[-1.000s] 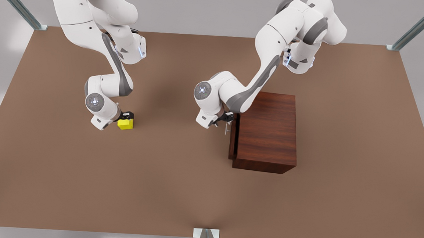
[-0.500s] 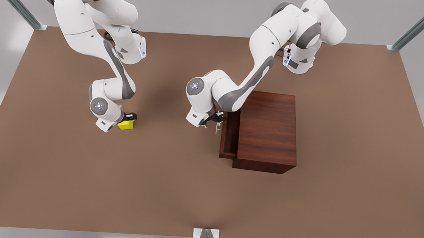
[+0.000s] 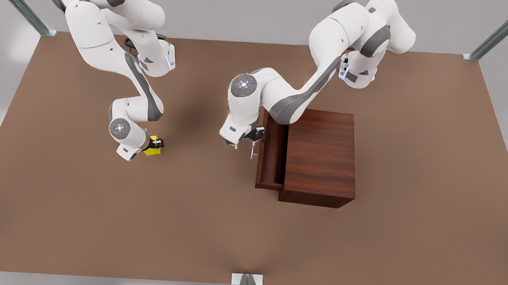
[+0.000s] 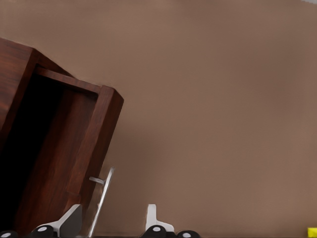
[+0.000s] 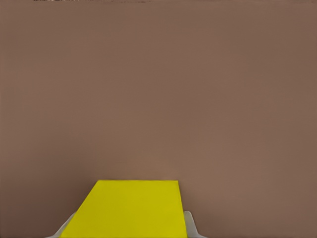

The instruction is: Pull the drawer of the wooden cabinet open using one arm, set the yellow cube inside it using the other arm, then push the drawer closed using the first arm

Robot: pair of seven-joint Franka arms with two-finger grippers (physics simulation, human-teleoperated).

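A: Where does the left gripper [image 3: 246,144] stand?

B: Its fingers are spread, with the thin silver bar handle [image 4: 101,198] between them but not pinched. The shallow reddish-brown wooden drawer [image 3: 271,154] sticks well out of the boxy dark wooden cabinet [image 3: 321,157], just beyond the fingertips.

A: And the small bright yellow cube [image 3: 152,150]?

B: Pinched between the right gripper [image 3: 156,144] fingers [image 5: 190,225], low over the brown table [image 3: 143,224]. I'd lift it straight up, carry it above the drawer's front wall, and let go only once it's low over the tray floor. The left gripper should back clear first.
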